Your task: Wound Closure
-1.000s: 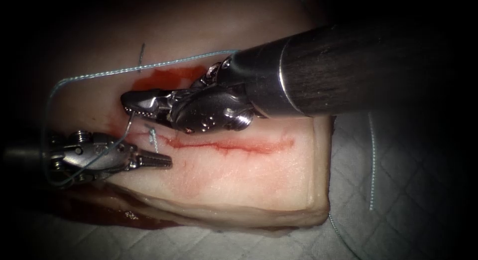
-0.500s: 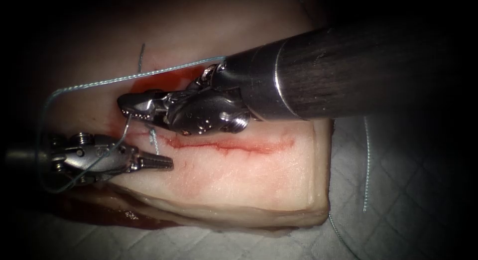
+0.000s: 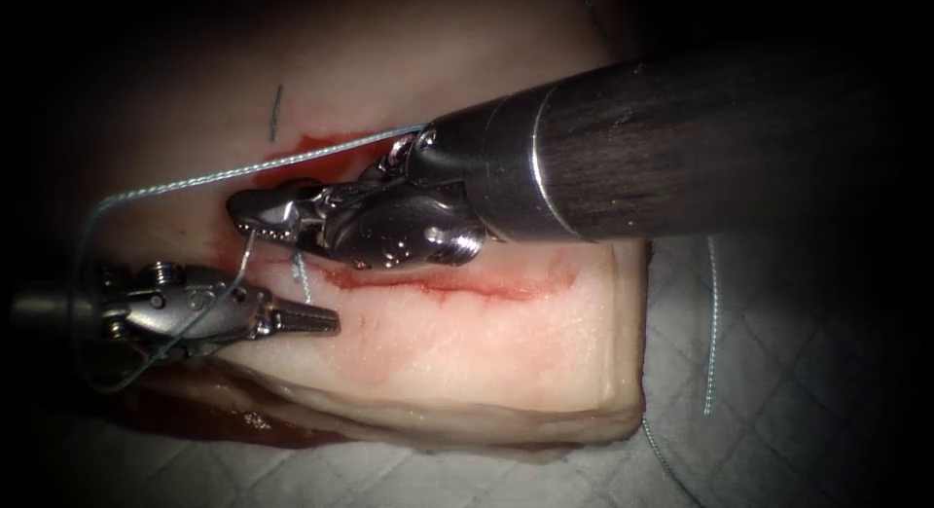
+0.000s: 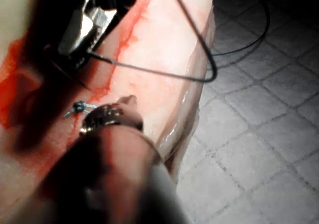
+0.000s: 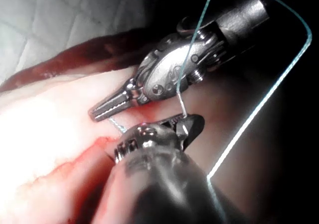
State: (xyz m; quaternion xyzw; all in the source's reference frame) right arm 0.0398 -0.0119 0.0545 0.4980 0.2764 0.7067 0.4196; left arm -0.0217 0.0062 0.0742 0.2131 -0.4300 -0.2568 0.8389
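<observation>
both pairs of jaws were clenched. furthest left, the left arm's steel needle driver lay with its jaws pressed together on nothing, low on the pale pork tissue. just right of it, a short knotted thread stub stood at the left end of the thin red cut. above, the right arm's steel needle driver gripped what looked like the thin curved needle near one end, outside the tissue, with light blue thread looping leftward.
</observation>
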